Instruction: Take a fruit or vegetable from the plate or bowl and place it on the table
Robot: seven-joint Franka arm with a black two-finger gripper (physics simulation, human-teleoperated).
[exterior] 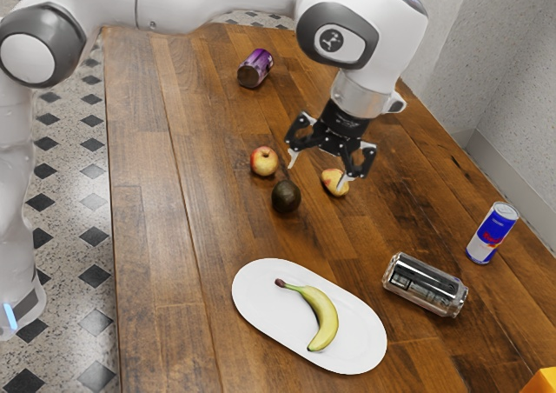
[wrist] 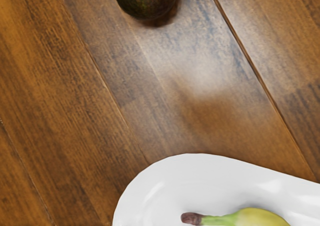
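Observation:
My gripper [exterior: 318, 170] is open in the exterior view, its fingertips apart and nothing between them, above the table near the fruit. The yellow banana [exterior: 323, 318] with a green-brown stem lies on the white oval plate [exterior: 254, 299]. In the wrist view part of the banana [wrist: 260, 217] and the rim of the plate [wrist: 165, 167] appear. A dark avocado [exterior: 286, 196] rests on the wood, and its underside portion shows in the wrist view as a dark avocado [wrist: 146, 0].
On the table [exterior: 182, 263] are a red-yellow apple [exterior: 264, 161] and another yellowish fruit [exterior: 334, 183] beneath the gripper. A purple can [exterior: 255, 68] lies at the far end. At the exterior view's right are a lying silver can [exterior: 425, 284], an upright blue can [exterior: 492, 233] and an orange object [exterior: 542, 383].

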